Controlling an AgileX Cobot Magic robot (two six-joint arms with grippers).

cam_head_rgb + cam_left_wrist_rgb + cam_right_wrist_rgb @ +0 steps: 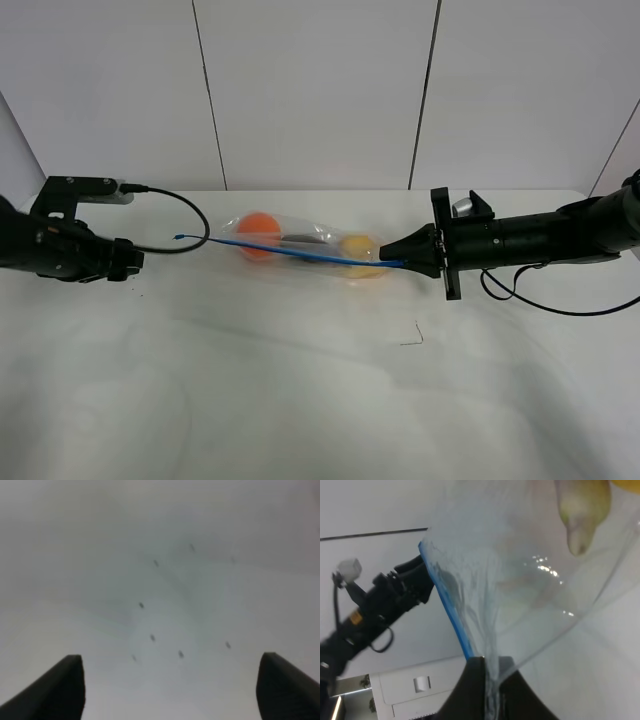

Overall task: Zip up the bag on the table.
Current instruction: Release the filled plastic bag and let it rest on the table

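The clear bag (300,245) lay mid-desk (300,400), with an orange (258,232) and a yellow fruit (358,250) inside. The right hand (402,262) pinched the bag's end at the blue zip strip (290,252), seemingly anchoring it. The left hand (128,262) was spread and empty, clear of the strip's far tip. Sealing looked already done. Next, the left hand would likely draw away from the strip and the right hand let go. A black cable (195,225) looped just beside that tip and could snag.
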